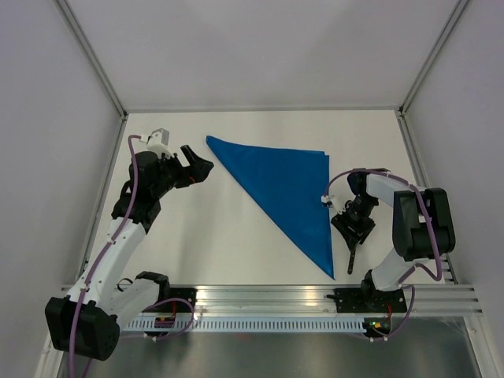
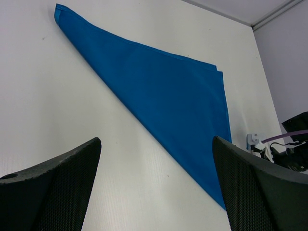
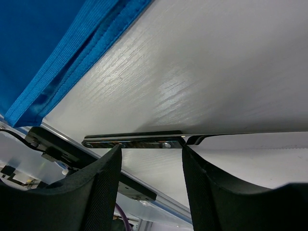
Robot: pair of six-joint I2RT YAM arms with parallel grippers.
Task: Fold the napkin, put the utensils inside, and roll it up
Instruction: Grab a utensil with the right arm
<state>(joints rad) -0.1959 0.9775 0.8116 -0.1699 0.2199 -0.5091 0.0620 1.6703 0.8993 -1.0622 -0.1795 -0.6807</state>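
Knife (image 1: 351,253) lies on bench (image 1: 205,252) just right of napkin (image 1: 283,181), long axis along its right edge. Right jaws apart at handle; left jaws apart, well off.

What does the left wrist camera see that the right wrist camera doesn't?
Only the left wrist camera shows the whole napkin, folded into a triangle, and a bit of the right arm. Only the right wrist camera shows the knife, lying just beyond the open right gripper. Both show blue cloth and the white table.
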